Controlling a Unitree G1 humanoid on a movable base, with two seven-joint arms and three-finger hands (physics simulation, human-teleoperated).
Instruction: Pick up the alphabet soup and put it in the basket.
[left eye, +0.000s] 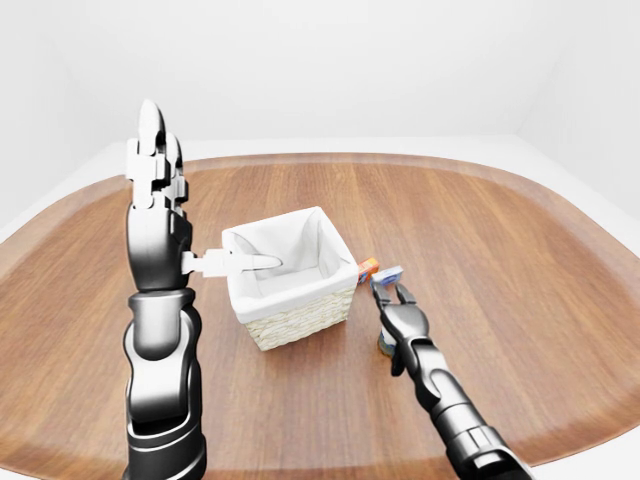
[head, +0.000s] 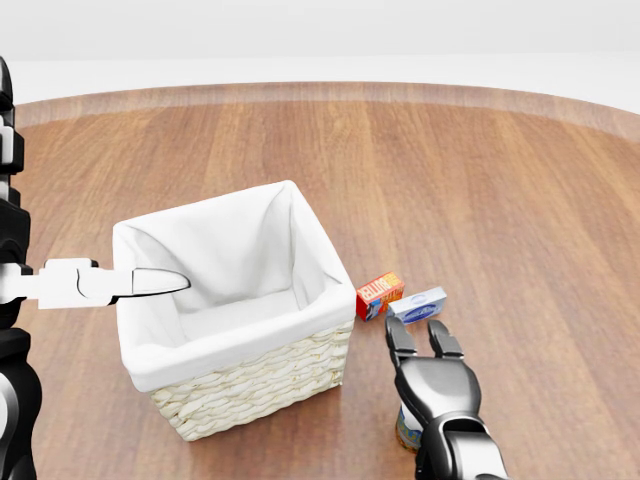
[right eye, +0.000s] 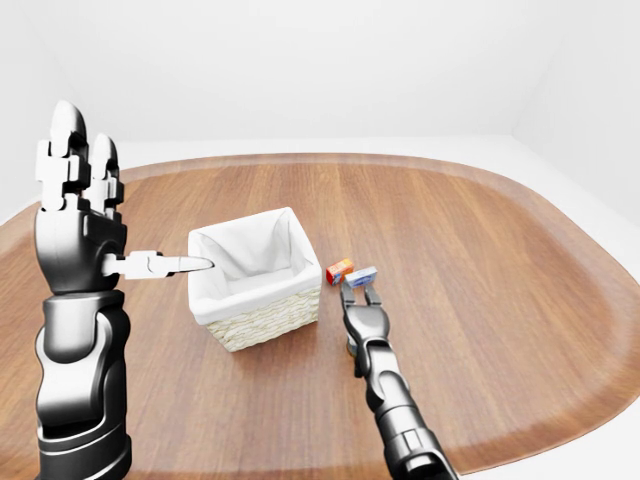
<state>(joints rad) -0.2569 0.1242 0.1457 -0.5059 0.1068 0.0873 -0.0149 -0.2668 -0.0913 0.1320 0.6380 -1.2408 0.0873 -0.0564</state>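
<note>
The alphabet soup can (head: 405, 432) stands on the wooden table (head: 500, 180) at the bottom of the head view, to the right of the basket, and is mostly hidden under my right hand. My right hand (head: 420, 340) hovers just over the can with its fingers stretched out and open, not closed round it. The wicker basket (head: 260, 385) with a white cloth lining stands left of centre. My left hand (left eye: 185, 215) is raised upright at the left, open and empty, with its thumb pointing over the basket's left rim.
A small red box (head: 380, 294) and a blue-and-white box (head: 418, 304) lie side by side on the table just beyond my right fingertips, close to the basket's right corner. The table's rounded edge runs along the top and the right of the eye views.
</note>
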